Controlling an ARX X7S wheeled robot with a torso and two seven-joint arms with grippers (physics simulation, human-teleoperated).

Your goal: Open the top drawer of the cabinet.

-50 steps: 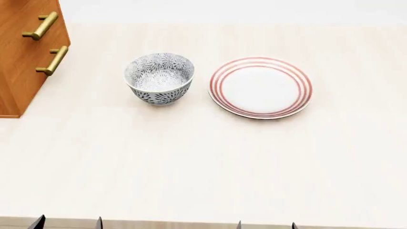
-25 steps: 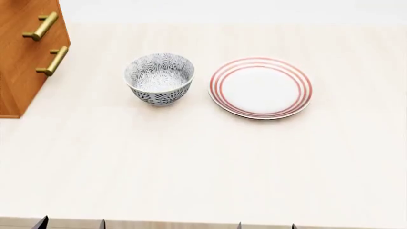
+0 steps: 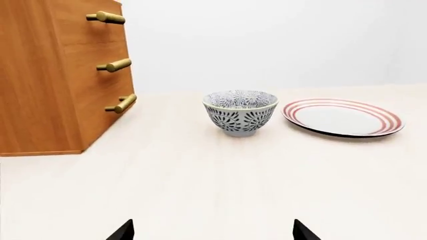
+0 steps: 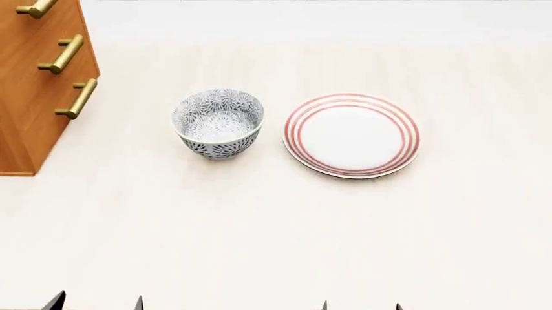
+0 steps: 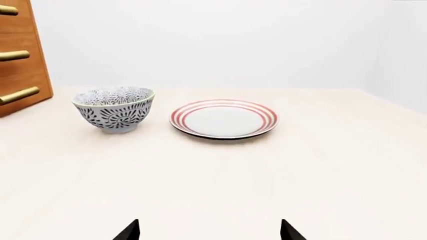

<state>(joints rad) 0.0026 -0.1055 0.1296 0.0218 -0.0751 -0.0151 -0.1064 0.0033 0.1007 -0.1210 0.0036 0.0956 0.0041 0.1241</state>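
Note:
The orange-brown cabinet (image 4: 35, 90) stands at the table's far left, its three drawers all shut. The top drawer (image 3: 85, 31) carries the uppermost brass bar handle (image 3: 107, 17), which also shows at the head view's top edge (image 4: 35, 8). The cabinet also shows in the right wrist view (image 5: 19, 60). My left gripper (image 3: 212, 232) is open and empty, low over the table's near part, well short of the cabinet. My right gripper (image 5: 209, 231) is open and empty too. Only the dark fingertips of both show at the head view's bottom edge (image 4: 53, 301).
A blue-patterned bowl (image 4: 218, 123) stands right of the cabinet, and a white plate with red rings (image 4: 351, 134) lies right of the bowl. The pale wooden table (image 4: 276, 232) stretches between them and my grippers.
The head view has shifted, so cabinet, bowl and plate sit lower in it and the top handle now shows. The fingertips stay at the bottom edge.

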